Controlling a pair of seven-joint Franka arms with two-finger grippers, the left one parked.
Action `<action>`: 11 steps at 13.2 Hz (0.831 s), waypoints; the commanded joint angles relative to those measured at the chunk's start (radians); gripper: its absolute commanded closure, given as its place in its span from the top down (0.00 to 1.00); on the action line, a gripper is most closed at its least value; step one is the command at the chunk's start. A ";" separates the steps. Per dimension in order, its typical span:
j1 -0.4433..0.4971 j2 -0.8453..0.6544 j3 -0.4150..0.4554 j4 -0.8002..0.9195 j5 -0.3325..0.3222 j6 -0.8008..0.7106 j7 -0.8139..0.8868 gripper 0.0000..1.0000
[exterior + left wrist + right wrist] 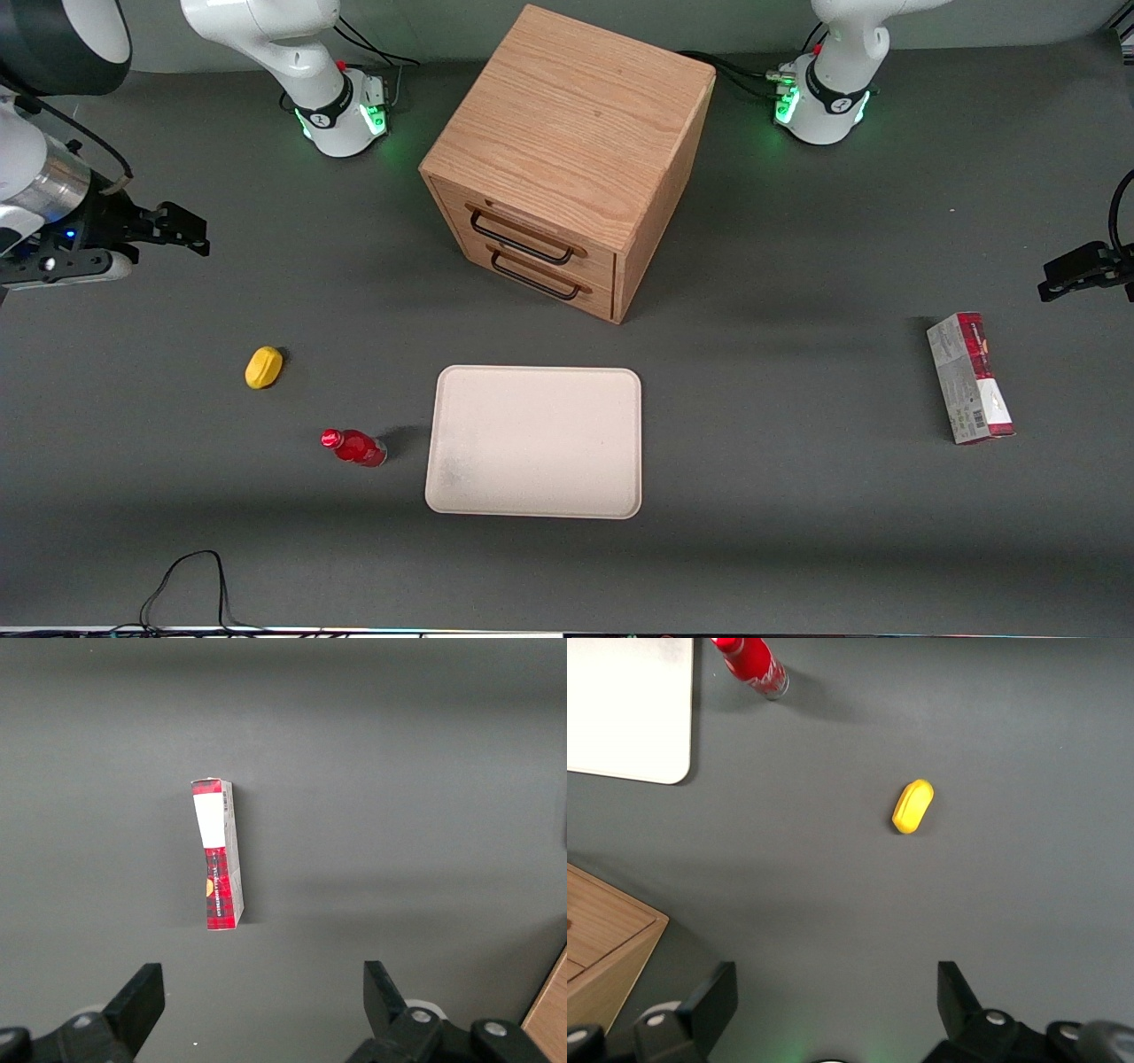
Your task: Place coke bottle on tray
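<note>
The coke bottle, small, glossy red with a red cap, rests on the dark table close beside the short edge of the tray that faces the working arm's end. The tray is large, flat and cream-beige, with nothing on it. The right wrist view shows both the bottle and a corner of the tray. My gripper hovers above the table toward the working arm's end, well apart from the bottle and farther from the front camera than it. The gripper is open and holds nothing.
A yellow lump lies on the table between the gripper and the bottle. A wooden drawer cabinet stands farther from the front camera than the tray. A red-and-grey carton lies toward the parked arm's end.
</note>
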 commanded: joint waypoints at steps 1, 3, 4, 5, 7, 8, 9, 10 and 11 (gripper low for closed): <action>-0.009 0.057 0.021 0.073 0.006 -0.038 -0.012 1.00; -0.006 0.057 0.021 0.073 0.006 -0.046 -0.021 1.00; -0.005 0.057 0.021 0.071 0.006 -0.048 -0.013 1.00; -0.003 0.057 0.021 0.073 0.010 -0.049 -0.010 1.00; -0.002 0.055 0.021 0.070 0.033 -0.052 -0.010 1.00; -0.002 0.047 0.021 0.070 0.033 -0.061 -0.019 1.00; -0.003 0.046 0.019 0.070 0.033 -0.078 -0.024 1.00; -0.003 0.044 0.016 0.070 0.033 -0.081 -0.025 1.00; -0.005 0.046 0.013 0.071 0.033 -0.081 -0.027 1.00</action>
